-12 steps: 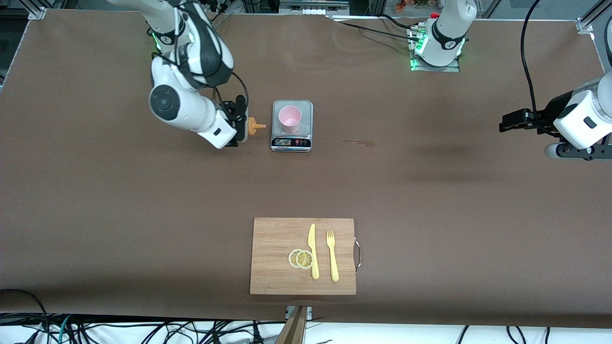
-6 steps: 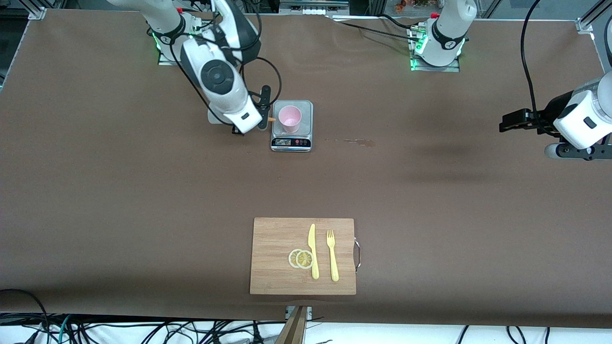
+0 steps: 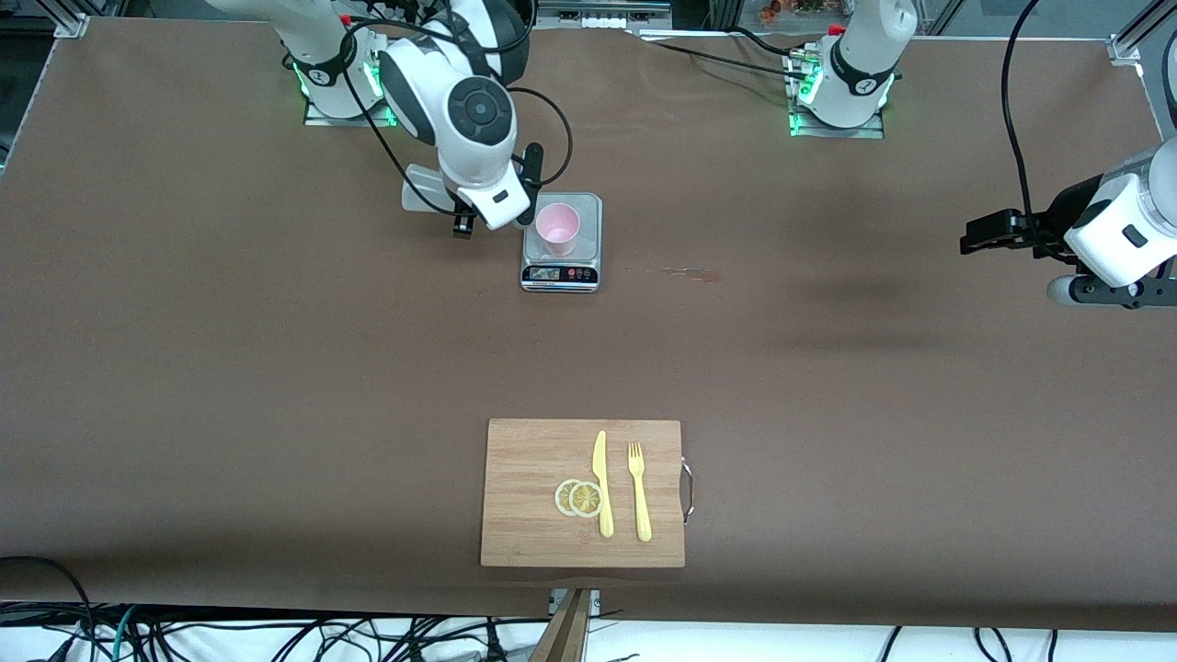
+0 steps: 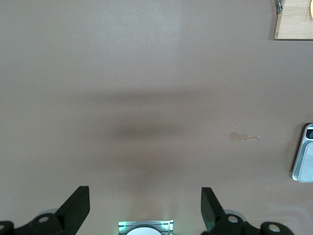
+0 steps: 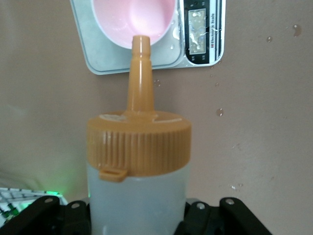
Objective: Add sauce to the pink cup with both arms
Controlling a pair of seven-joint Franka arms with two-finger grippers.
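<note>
The right hand (image 5: 137, 215), gripping the translucent orange-capped squeeze bottle (image 5: 138, 166), aims its nozzle over the pale pink plastic cup's (image 3: 557, 228) rim; the left hand (image 4: 142, 208) waits open.

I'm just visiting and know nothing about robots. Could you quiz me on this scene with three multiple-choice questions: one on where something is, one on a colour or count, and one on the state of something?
1. Where does the pink cup stand?
A. on the cutting board
B. on the scale
C. on the bare table

2. How many lemon slices lie on the cutting board?
A. one
B. two
C. four

3. What is the left gripper doing?
A. holding a fork
B. squeezing the cup
C. open, holding nothing

Answers:
1. B: the cup sits on the scale's plate, above its display.
2. B: two overlapping slices lie beside the yellow knife.
3. C: the left wrist view shows its fingers spread over bare table, while the right gripper holds the sauce bottle, nozzle aimed at the cup.
</note>
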